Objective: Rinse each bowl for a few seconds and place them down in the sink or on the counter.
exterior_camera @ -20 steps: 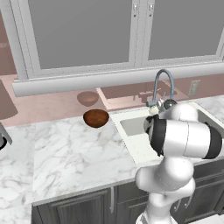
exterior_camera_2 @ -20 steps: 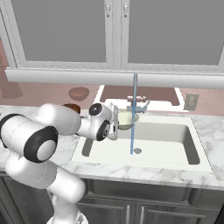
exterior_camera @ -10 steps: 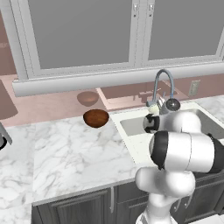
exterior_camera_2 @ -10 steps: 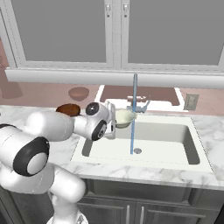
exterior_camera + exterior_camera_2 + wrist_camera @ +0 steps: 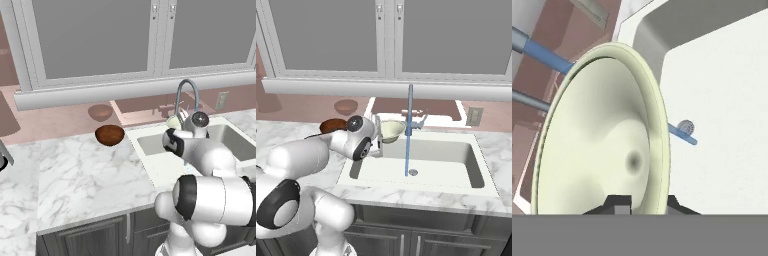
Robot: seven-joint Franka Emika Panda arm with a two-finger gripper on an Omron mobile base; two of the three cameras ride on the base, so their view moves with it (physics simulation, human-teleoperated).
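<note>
since a second ago the arm is swinging further left over the basin, carrying the cream bowl (image 5: 391, 130) away from the water stream (image 5: 407, 135), which is running from the faucet (image 5: 186, 95) down to the drain (image 5: 413, 172). the pincer (image 5: 643, 202) is clamped narrowly on the bowl's rim, holding it above the sink (image 5: 471, 170)'s left end. the brown bowl (image 5: 109, 134) is sitting on the tabletop (image 5: 80, 175), beside the sink. to do this well, i'd say it should be bringing the bowl's hollow squarely under the stream, tilting gently so water is sheeting off, and keeping the rim from slipping.
</note>
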